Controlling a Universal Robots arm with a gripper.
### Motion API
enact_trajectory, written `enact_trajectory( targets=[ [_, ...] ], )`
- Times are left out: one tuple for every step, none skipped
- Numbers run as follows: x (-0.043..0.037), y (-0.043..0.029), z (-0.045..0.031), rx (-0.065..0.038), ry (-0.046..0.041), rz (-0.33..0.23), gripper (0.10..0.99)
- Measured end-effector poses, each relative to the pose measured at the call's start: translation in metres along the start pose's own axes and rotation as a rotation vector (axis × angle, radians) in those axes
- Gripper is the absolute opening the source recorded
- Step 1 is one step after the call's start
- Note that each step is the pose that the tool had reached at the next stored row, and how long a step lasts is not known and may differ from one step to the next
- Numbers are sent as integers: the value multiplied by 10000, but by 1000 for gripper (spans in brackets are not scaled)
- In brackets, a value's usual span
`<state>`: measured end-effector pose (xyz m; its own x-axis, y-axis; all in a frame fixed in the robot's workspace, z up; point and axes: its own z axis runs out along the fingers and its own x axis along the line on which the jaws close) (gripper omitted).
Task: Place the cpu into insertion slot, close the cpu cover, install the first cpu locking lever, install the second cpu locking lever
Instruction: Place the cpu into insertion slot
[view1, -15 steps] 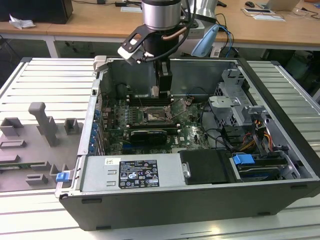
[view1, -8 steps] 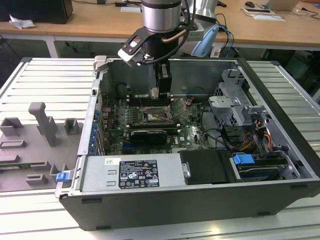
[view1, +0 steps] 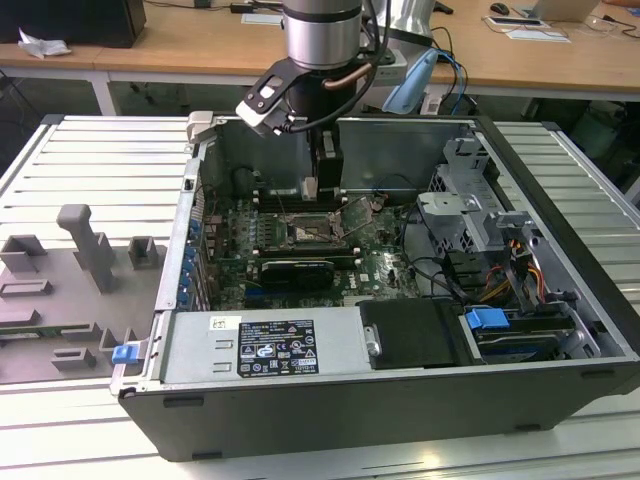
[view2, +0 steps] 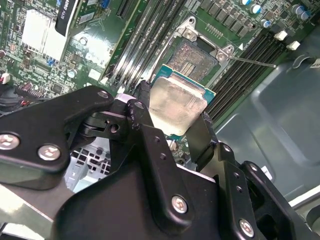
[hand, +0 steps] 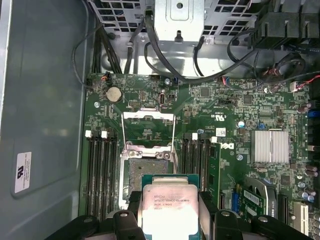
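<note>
The cpu (hand: 168, 209) sits pinched between my fingers (view2: 200, 137), which clamp two opposite edges, its pale metal top facing the camera in both wrist views. It hangs above the motherboard (hand: 225, 107), apart from the insertion slot (hand: 148, 172) and overlapping just one edge of it in the first wrist view. The slot lies open, its dark contact field bare, and the cpu cover (hand: 148, 127) is flipped back beyond it, leaving the square free. Long black memory slots (hand: 100, 170) crowd close on both sides. The grey wall of the case (view1: 560, 170) stands further off. In the exterior view my arm (view1: 322, 30) drops from the upper middle of the frame straight into the open case, fingers pointing down over the slot. The case lies flat on the slatted bench (view1: 90, 150).
</note>
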<state>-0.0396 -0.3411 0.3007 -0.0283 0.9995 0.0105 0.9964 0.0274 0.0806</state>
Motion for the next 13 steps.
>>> enact_trajectory(
  targets=[
    [0,0,4,0,0,-1,533],
    [0,-1,8,1,-1,0,533],
    [0,-1,14,2,2,0,533],
    [0,-1,18,3,2,-2,533],
    [0,-2,27,11,2,-8,533],
    [0,-3,45,46,4,-18,533],
    [-1,-5,60,67,4,-27,533],
    [-1,-6,73,74,6,-36,533],
    [-1,-7,85,76,6,-43,533],
    [-1,-8,100,79,7,-50,533],
    [-1,-10,125,80,8,-62,533],
    [-2,-13,168,81,4,-77,533],
    [-2,-16,196,79,7,-133,533]
  ],
)
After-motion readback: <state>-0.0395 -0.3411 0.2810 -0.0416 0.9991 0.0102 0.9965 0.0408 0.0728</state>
